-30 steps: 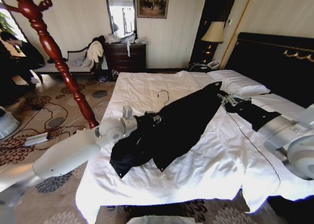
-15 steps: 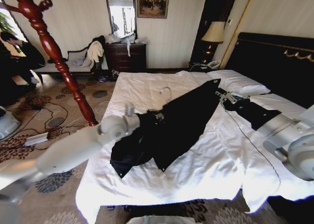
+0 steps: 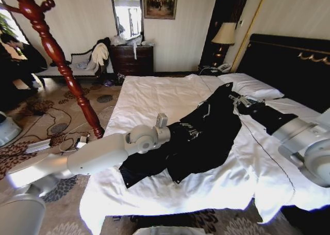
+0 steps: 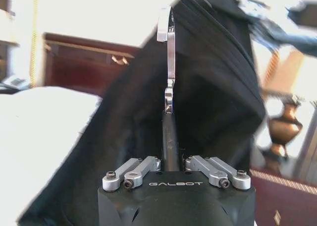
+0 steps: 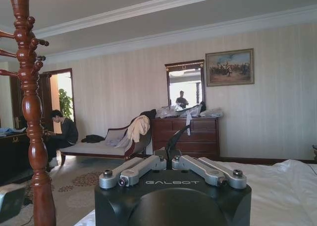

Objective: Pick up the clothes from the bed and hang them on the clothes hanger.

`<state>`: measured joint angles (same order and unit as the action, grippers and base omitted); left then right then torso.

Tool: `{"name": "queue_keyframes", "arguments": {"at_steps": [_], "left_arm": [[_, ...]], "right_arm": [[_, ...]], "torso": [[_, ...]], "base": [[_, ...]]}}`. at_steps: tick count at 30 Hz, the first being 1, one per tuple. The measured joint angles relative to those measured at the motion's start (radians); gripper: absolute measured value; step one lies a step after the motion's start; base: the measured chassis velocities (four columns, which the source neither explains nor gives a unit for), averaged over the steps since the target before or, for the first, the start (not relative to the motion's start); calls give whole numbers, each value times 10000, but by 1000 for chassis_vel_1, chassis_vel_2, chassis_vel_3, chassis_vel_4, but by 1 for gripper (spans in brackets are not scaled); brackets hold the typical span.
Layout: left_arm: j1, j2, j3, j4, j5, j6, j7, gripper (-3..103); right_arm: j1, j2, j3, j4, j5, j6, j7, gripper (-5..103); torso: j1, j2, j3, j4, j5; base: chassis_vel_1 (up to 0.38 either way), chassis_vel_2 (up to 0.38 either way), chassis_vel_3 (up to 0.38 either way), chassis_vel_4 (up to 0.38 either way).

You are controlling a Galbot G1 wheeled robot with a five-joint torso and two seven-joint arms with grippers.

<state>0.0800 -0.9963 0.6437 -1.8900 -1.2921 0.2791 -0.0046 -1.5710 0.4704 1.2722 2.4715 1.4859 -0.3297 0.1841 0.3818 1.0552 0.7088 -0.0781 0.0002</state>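
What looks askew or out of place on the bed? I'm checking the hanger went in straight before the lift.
The black garment lies bunched and diagonal across the bed, stretched between the left gripper and right gripper. In the left wrist view the hanger hook pokes out against the cloth.

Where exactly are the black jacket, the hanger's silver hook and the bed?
black jacket (image 3: 206, 132), head view, middle of the dark cloth.
silver hook (image 4: 170, 62), left wrist view, straight wire shank.
bed (image 3: 149, 93), head view, bare white sheet.

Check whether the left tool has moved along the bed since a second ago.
Yes. The left tool, shut on the clothes hanger, has moved toward the headboard side and away from the wooden post, dragging the clothes along.
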Motion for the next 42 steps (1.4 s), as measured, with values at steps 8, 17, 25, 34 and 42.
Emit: {"name": "queue_keyframes", "arguments": {"at_steps": [8, 17, 25, 34, 42], "left_arm": [[534, -619, -1074, 668, -277, -104, -231, 15], [72, -729, -949, 860, -356, -104, -249, 15], [-424, -552, -986, 761, -662, -107, -343, 15], [-212, 10, -1164, 465, -578, -182, -390, 15], [-231, 412, -1338, 328, -599, -204, -324, 15]], "right_arm": [[-151, 98, -87, 256, -15, -28, 38, 0], [-472, 276, -378, 285, -516, -115, -262, 0], [-618, 680, -1349, 295, -1586, -134, -669, 0], [-1811, 1185, -1447, 290, -3036, -128, -1185, 37], [-2082, 1511, -796, 287, -4441, 263, -1103, 60]], "torso": [[0, -1, 0, 1, -3], [0, -1, 0, 0, -3], [0, -1, 0, 1, -2], [0, 0, 0, 1, -3], [0, 0, 0, 2, -3]], "base": [[0, 0, 0, 0], [0, 0, 0, 0], [0, 0, 0, 0], [0, 0, 0, 0], [0, 0, 0, 0]]}}
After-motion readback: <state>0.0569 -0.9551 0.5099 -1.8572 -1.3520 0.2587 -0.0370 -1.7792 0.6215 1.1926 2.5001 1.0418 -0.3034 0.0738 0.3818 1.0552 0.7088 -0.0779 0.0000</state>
